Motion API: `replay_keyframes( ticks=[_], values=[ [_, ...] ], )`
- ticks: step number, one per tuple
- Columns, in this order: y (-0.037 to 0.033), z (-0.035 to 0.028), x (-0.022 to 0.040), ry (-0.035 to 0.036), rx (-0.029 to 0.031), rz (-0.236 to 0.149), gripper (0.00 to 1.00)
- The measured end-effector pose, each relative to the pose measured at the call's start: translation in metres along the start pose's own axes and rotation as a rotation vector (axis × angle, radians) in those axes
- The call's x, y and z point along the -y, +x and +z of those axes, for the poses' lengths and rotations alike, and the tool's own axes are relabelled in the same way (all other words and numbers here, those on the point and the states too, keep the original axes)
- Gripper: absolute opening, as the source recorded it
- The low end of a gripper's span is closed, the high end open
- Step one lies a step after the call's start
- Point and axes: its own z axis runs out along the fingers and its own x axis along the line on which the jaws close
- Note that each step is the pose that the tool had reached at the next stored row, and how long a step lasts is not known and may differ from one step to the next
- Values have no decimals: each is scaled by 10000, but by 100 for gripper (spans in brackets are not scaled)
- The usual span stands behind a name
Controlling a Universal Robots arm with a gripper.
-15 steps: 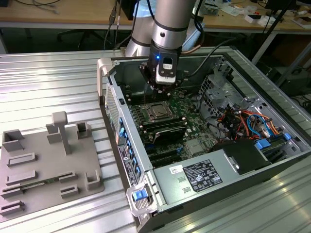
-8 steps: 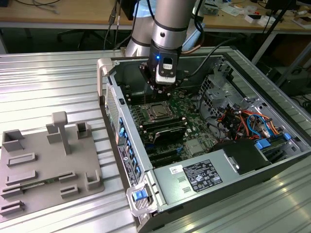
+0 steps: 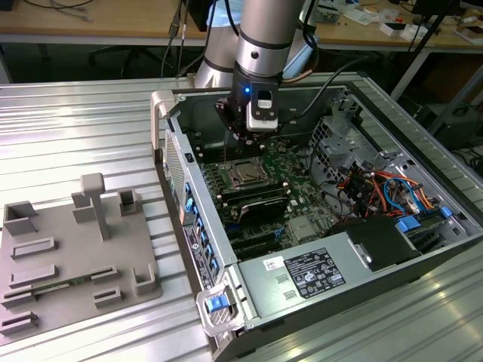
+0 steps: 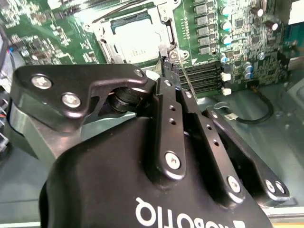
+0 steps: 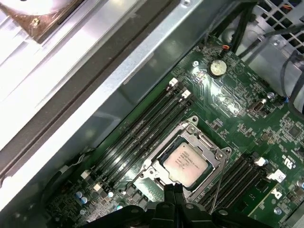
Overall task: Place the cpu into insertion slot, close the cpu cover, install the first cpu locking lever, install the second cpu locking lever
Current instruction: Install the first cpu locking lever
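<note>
Progress: roughly midway, going by the socket. Cpu (image 5: 186,161) already seated flat in the insertion slot (image 5: 148,171) on the green motherboard (image 5: 247,118), black memory slots (image 5: 142,137) flanking it, silver top showing through the window of the cpu cover (image 5: 205,145) — cover lowered over the chip, framing it on all sides rather than standing open. So the first two steps apparently done. Levers less certain: one thin locking lever (image 5: 217,185) slanting up free beside the socket in both wrist views, hence judged not yet latched; state of the other lever not readable. Leaves the lever work, in part or in whole. Gripper (image 5: 174,189) hanging low inside the open computer case (image 3: 173,151), right at the socket's edge. Fingers (image 5: 168,195) pressed together with no gap between the pads — clenched, tips just beside the raised lever and near the cover's corner. Cannot tell of anything thin pinched between them, nor of real contact with lever or frame; nothing bulky held, at any rate. Case resting on the ribbed metal table (image 3: 83,113), with a grey fixture plate (image 3: 75,256) lying beside it towards the exterior view's left.
</note>
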Motion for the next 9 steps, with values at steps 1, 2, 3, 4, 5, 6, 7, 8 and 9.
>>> replay_keyframes(
  ticks=[1,2,3,4,5,6,7,8,9],
  values=[
    [0,2,0,-9,-10,-211,11],
    [3,4,4,-18,-23,-308,11],
    [22,8,22,-38,-52,-421,11],
    [31,11,31,-48,-67,-466,11],
    [40,14,39,-56,-81,-515,11],
    [46,22,45,-74,-106,-647,11],
    [46,27,46,-82,-122,-964,11],
    [47,33,46,-93,-137,-1280,11],
    [48,40,47,-102,-150,-1545,11]
  ],
)
